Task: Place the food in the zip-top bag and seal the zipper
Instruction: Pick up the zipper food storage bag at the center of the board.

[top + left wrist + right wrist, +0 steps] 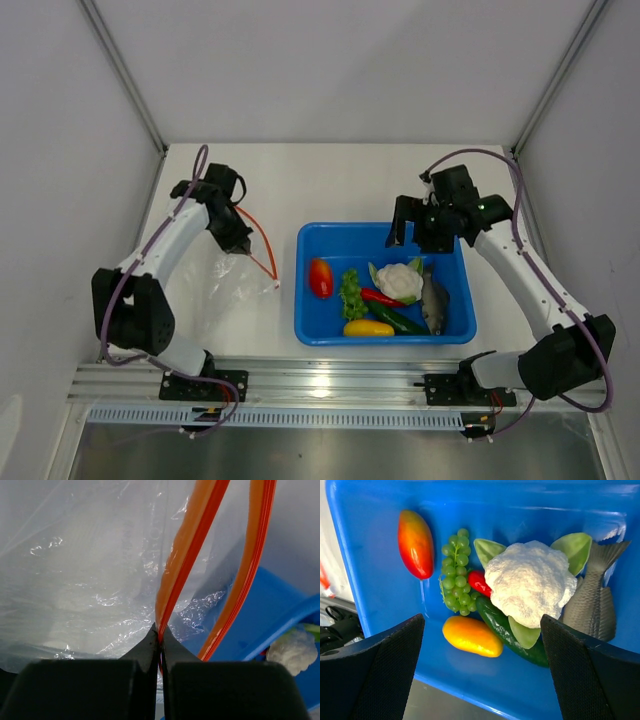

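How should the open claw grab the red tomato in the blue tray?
Across its narrow middle, coming straight down from above. The tomato lies flat and alone at the left end of the blue tray, with bare floor along both long sides, so the open right claw can straddle it there.

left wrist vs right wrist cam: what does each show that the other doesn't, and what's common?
Only left wrist: the left end effector shut on one lip of the orange-red zipper, the other lip standing apart, with the clear zip-top bag behind.
Only right wrist: the right end effector open, facing the tomato, green grapes, chili, squash, cucumber and fish.
Both: the blue tray and the white cauliflower.
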`<state>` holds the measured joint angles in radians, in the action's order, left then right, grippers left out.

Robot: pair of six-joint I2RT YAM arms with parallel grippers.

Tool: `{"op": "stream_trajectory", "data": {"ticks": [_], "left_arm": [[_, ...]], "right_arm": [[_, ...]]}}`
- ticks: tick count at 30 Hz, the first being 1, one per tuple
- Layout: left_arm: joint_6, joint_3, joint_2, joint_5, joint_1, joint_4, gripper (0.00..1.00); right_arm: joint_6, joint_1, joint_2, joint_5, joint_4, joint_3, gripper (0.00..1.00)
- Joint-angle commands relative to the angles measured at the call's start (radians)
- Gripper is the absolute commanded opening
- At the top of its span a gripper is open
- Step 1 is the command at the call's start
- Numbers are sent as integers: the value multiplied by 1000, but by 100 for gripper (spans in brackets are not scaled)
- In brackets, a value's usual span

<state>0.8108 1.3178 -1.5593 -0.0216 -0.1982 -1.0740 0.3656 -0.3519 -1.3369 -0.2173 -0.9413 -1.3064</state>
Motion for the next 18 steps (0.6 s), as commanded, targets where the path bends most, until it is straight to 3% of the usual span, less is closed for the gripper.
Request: {"op": "stream_trajectory", "data": {"ticks": [1,6,18], "left_arm": [[-48,-55,125,-89,-7,14,1],[-74,-121,234,-141,-35,-3,1],[-159,-144,285,-204,-47,-50,1]], "right_arm": [[7,-27,-19,15,3,9,99],[-5,-38,-64,52,-40,38,99],[-59,-160,-117,248,-28,85,96]]}}
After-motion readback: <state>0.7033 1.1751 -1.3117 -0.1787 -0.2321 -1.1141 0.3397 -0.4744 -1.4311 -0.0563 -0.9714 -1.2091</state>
